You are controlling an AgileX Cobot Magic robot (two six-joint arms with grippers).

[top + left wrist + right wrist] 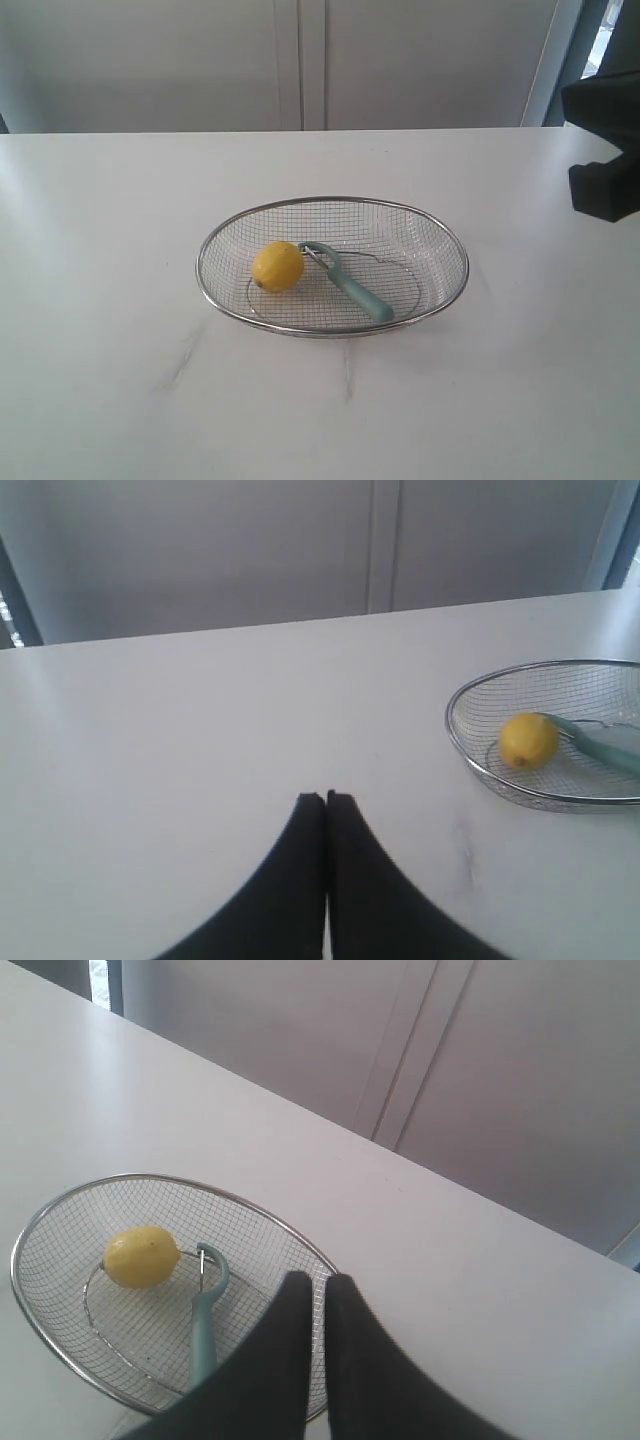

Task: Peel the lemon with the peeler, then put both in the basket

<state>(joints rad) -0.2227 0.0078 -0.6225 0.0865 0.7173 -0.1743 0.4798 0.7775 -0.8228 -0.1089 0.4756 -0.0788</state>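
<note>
The yellow lemon (278, 266) lies inside the silver wire-mesh basket (332, 201) in the middle of the white table. The teal peeler (350, 283) lies beside it in the basket, its hooked head touching the lemon. In the left wrist view my left gripper (326, 798) is shut and holds nothing, hovering over bare table well apart from the basket (455, 735), lemon (528, 740) and peeler (603, 746). My right gripper (319, 1280) is shut and holds nothing, high above the table, well away from the basket, peeler (205, 1320) and lemon (141, 1256).
A dark part of the right arm (605, 150) shows at the exterior view's right edge. Pale cabinet doors (300, 60) stand behind the table's far edge. Faint grey marks (185, 355) streak the tabletop in front of the basket.
</note>
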